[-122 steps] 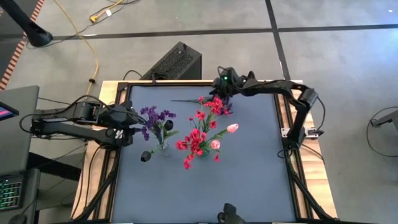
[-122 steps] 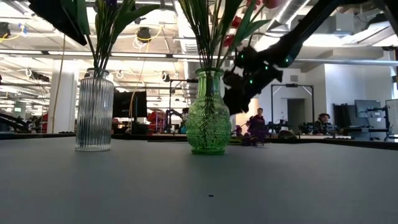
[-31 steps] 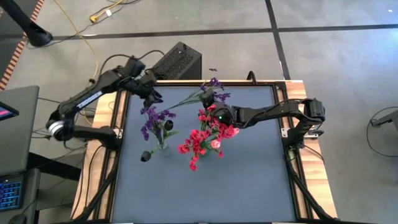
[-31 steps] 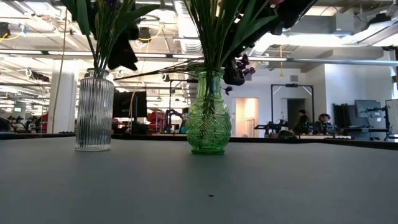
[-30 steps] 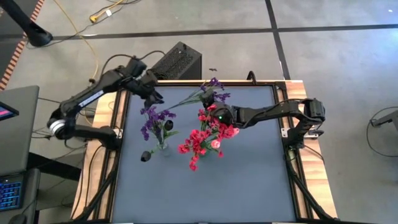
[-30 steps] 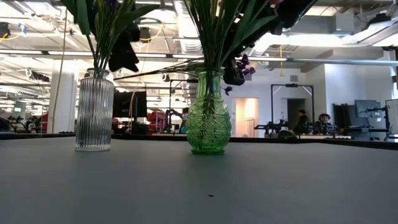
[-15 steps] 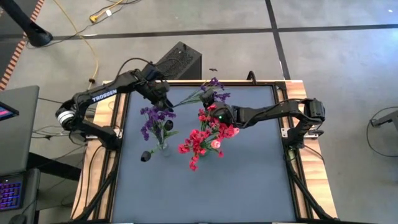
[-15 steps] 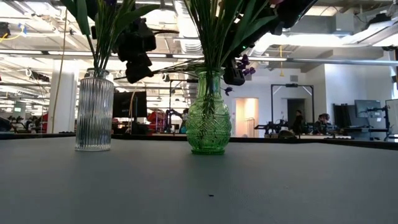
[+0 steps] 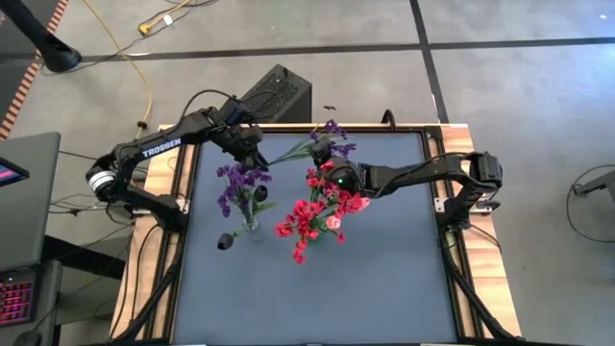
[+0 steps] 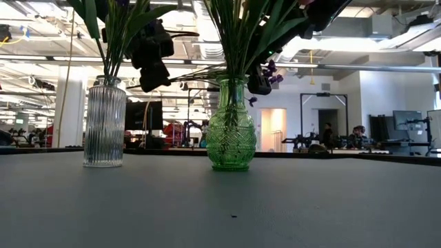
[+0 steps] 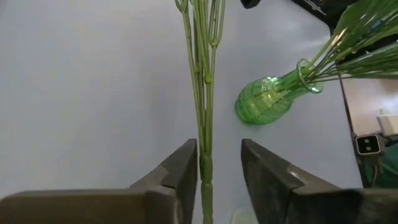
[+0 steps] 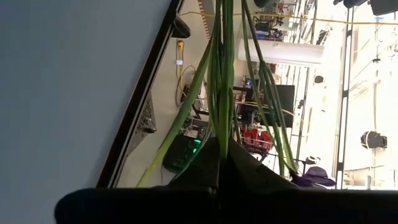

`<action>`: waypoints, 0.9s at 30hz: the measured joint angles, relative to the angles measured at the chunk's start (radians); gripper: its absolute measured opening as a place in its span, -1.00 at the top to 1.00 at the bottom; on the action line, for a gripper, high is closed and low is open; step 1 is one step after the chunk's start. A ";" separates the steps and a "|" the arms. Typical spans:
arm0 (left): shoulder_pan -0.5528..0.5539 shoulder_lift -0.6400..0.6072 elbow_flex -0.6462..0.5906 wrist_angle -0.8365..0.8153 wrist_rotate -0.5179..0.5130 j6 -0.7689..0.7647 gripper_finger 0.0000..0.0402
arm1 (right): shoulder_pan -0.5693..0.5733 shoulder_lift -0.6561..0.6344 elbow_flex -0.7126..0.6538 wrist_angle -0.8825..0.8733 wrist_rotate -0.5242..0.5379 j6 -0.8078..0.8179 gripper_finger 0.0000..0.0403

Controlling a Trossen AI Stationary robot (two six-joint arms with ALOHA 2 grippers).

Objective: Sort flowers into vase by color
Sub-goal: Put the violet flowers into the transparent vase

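Two vases stand on the bench: one clear ribbed vase [image 10: 105,124] and one green vase [image 10: 231,131]. Two robot arms reach over them, each with one end effector.

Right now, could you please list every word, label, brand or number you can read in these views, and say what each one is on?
"TROSSEN": white lettering on the left arm's upper link, seen in the high view.
A screen at the left edge of the high view shows red content, too small to read.
No legible text shows on the right arm, the green vase, the clear vase, or in the room behind the table.
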 joint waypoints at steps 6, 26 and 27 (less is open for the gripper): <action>0.000 0.000 0.000 0.000 -0.003 0.019 0.80 | 0.000 0.000 0.000 0.000 0.000 0.000 0.83; 0.000 0.000 0.000 0.019 -0.036 0.029 0.98 | 0.008 0.000 0.000 -0.001 0.010 -0.005 0.72; 0.000 0.000 0.000 0.021 -0.036 0.025 0.99 | 0.011 0.000 0.000 0.000 0.009 -0.008 0.69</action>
